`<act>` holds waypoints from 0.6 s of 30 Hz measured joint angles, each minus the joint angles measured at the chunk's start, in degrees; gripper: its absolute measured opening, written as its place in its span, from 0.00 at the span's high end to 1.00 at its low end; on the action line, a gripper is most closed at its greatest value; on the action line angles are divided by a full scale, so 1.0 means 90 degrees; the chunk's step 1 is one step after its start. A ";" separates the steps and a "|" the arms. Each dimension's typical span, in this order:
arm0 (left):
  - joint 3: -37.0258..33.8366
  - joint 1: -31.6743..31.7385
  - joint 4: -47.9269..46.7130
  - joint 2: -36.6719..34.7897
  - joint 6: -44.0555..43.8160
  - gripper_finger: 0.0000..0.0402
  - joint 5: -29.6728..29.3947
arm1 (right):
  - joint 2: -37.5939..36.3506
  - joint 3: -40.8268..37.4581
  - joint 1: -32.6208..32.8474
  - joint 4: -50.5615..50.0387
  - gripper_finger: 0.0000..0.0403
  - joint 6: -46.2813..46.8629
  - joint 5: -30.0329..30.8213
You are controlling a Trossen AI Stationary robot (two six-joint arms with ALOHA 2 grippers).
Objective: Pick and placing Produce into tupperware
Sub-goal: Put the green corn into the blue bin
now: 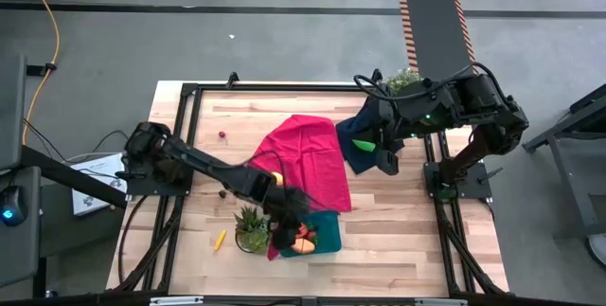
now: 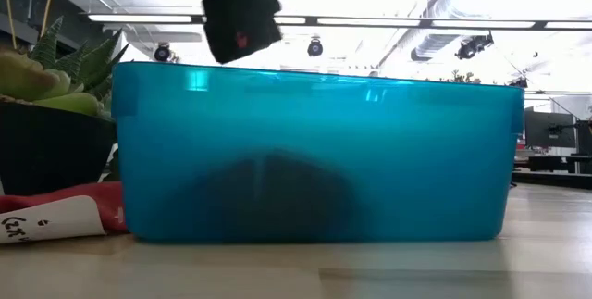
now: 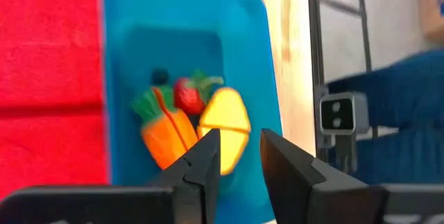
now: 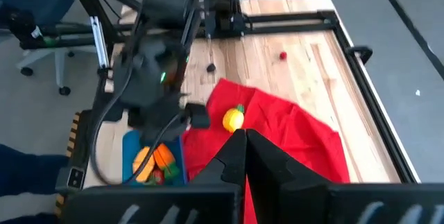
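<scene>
- The tupperware [image 1: 327,233] sits near the table's front edge, its long axis running left to right, one end lying against the red cloth [image 1: 312,159].
- Inside it lie an orange carrot [image 3: 166,135], green top pointing away from the fingers, a small red piece [image 3: 188,96] and a yellow-orange piece [image 3: 225,123] just beyond the fingertips.
- The left gripper [image 3: 239,156] hangs above the tupperware, its fingers [image 3: 202,163] a narrow gap apart, with nothing between them and touching nothing.
- The right gripper [image 4: 244,148] waits over the table's far right, fingers pressed together, empty.
- A yellow fruit [image 4: 233,118] rests on the red cloth, ahead of the right fingers.
- A thin yellow stick [image 1: 219,240] lies on bare wood beside the potted plant [image 1: 251,228].
</scene>
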 joint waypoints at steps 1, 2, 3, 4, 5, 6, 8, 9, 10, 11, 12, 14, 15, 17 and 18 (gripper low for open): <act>-0.0001 0.0055 0.0000 -0.0076 0.0000 0.79 -0.0007 | 0.0000 0.0000 0.0000 -0.0075 1.00 0.0041 -0.0002; -0.0001 0.0111 0.0000 -0.0151 0.0000 0.79 -0.0009 | 0.0000 0.0000 0.0000 -0.0156 1.00 0.0121 0.0000; -0.0001 0.0165 0.0000 -0.0221 0.0000 0.79 -0.0011 | 0.0000 0.0000 -0.0002 -0.0241 1.00 0.0151 0.0000; -0.0001 0.0211 -0.0002 -0.0300 0.0009 0.79 -0.0009 | 0.0000 0.0000 0.0000 -0.0362 1.00 0.0165 0.0000; -0.0001 0.0262 -0.0001 -0.0375 0.0030 0.79 -0.0009 | 0.0000 0.0000 0.0025 -0.0497 1.00 0.0185 0.0004; -0.0001 0.0319 -0.0002 -0.0446 0.0056 0.79 -0.0008 | 0.0000 -0.0005 0.0048 -0.0593 1.00 0.0231 0.0017; -0.0001 0.0440 -0.0001 -0.0575 0.0134 0.79 -0.0004 | -0.0006 -0.0111 0.0103 -0.0633 1.00 0.0263 0.0122; -0.0001 0.0502 -0.0002 -0.0633 0.0161 0.79 -0.0007 | -0.0007 -0.0180 0.0142 -0.0654 1.00 0.0263 0.0180; -0.0001 0.0569 -0.0005 -0.0696 0.0177 0.79 -0.0007 | -0.0007 -0.0271 0.0191 -0.0657 1.00 0.0271 0.0217; -0.0001 0.0636 -0.0010 -0.0764 0.0182 0.79 -0.0007 | -0.0007 -0.0378 0.0231 -0.0642 1.00 0.0285 0.0280; -0.0001 0.0706 -0.0005 -0.0839 0.0189 0.79 -0.0007 | -0.0012 -0.0520 0.0267 -0.0607 1.00 0.0294 0.0342; -0.0001 0.0842 -0.0009 -0.0987 0.0194 0.79 0.0043 | -0.0019 -0.0877 0.0320 -0.0528 1.00 0.0306 0.0355; -0.0001 0.0909 0.0002 -0.1055 0.0194 0.79 0.0103 | -0.0017 -0.1093 0.0334 -0.0470 1.00 0.0307 0.0355; -0.0001 0.1036 -0.0032 -0.1203 0.0194 0.79 0.0239 | -0.0012 -0.1525 0.0335 -0.0275 1.00 0.0309 0.0352; -0.0001 0.1095 -0.0041 -0.1281 0.0195 0.79 0.0312 | -0.0031 -0.1761 0.0335 -0.0141 1.00 0.0309 0.0352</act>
